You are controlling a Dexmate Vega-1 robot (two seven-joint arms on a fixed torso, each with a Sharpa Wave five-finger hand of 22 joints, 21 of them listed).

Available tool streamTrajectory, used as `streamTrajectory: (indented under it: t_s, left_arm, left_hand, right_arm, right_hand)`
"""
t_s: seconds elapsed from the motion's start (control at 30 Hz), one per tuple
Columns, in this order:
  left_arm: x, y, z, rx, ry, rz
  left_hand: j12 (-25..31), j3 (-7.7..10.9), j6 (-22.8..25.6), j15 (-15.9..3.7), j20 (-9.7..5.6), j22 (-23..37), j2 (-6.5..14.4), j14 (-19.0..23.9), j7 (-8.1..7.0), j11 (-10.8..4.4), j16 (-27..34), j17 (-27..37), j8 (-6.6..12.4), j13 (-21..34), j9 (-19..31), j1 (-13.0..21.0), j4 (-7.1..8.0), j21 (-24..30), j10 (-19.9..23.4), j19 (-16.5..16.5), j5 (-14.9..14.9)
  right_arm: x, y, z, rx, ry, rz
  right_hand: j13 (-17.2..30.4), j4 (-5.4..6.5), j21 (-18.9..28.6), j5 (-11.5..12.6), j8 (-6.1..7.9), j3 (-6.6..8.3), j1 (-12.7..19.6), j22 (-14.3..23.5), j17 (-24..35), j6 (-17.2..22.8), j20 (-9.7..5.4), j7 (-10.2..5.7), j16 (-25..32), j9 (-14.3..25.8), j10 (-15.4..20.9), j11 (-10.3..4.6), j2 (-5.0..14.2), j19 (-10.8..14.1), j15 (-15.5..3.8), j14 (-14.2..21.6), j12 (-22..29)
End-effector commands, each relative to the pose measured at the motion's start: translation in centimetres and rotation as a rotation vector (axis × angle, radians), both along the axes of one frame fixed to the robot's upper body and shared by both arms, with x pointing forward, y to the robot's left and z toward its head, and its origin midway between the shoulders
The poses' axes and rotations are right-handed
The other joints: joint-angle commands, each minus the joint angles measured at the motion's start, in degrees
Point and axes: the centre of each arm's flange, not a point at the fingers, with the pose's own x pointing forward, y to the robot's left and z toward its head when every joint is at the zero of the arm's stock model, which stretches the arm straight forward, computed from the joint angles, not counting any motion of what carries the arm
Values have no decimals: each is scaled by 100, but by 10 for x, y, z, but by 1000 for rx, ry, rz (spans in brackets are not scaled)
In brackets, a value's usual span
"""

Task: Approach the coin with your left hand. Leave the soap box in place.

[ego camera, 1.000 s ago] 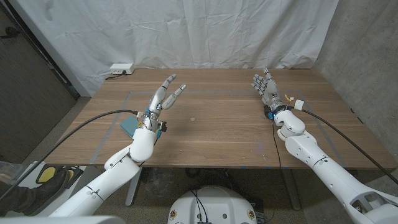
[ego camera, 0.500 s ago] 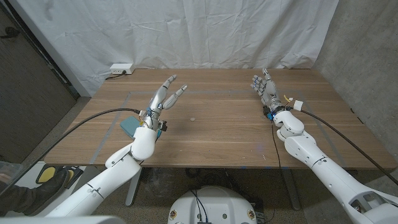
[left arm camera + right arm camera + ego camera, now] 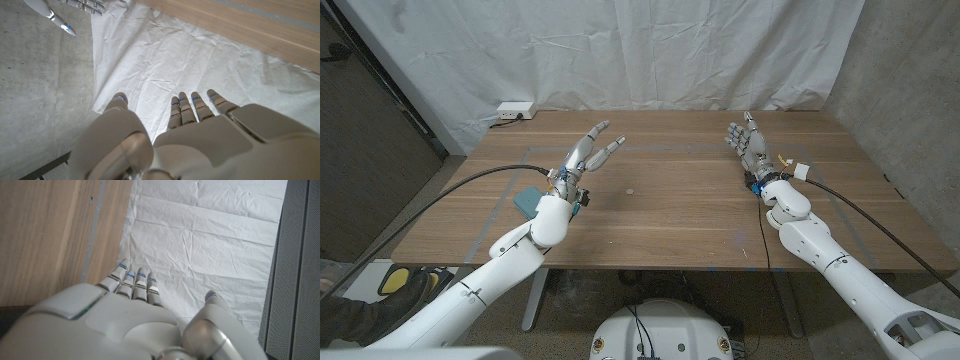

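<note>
One coin (image 3: 631, 190) lies on the table (image 3: 680, 215); one soap box (image 3: 528, 199) sits beside the empty, spread left hand (image 3: 588, 153). The right hand (image 3: 748, 142) is spread too, holding nothing.

Left hand (image 3: 588, 155) raised over wooden table (image 3: 680, 215), fingers spread, holding nothing, near coin (image 3: 630, 190). Teal soap box (image 3: 527, 199) beside left forearm. Right hand (image 3: 748, 145) upright, fingers apart.
</note>
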Motion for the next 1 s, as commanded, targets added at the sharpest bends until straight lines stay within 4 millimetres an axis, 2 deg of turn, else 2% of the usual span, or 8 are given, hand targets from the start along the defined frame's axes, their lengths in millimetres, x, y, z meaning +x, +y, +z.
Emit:
streamTrajectory:
  t_s: [0.03, 0.6, 1.0]
  left_arm:
    - [0, 2, 12, 73, 20, 5]
    - [0, 7, 9, 114, -23, 34]
    - [4, -1, 9, 142, -86, 36]
  left_hand:
    - [-27, 21, 45, -34, -422, 10, -10, 50, 14, -9, 7, 26, -9, 33, 8, 75, -38, -17, 35, 20, 7]
    - [-24, 3, 153, -91, -447, 13, -12, 153, -30, -34, 23, 30, 4, 35, 10, 112, -60, -8, 120, 132, 17]
    - [16, -27, 372, -133, -458, 13, -29, 339, -71, -58, 63, 32, 55, 37, 11, 138, -79, 2, 309, 254, 49]
  right_arm:
    - [-5, -2, -2, -11, 4, -12]
    - [-7, -1, 5, -22, 4, -23]
    - [-9, -6, 7, -9, 3, -34]
  right_hand:
    - [22, -10, -23, 36, -29, -9, 12, 17, 6, 66, 6, 5, -7, 31, 46, 25, 82, 63, 8, 62, 35]
    - [22, -13, -54, 38, -35, -21, 13, 18, 6, 62, 9, 5, -7, 31, 45, 26, 89, 75, 9, 67, 32]
    - [23, -14, -73, 39, -36, -29, 12, 19, 7, 63, 10, 3, -8, 31, 55, 24, 93, 86, 8, 68, 34]
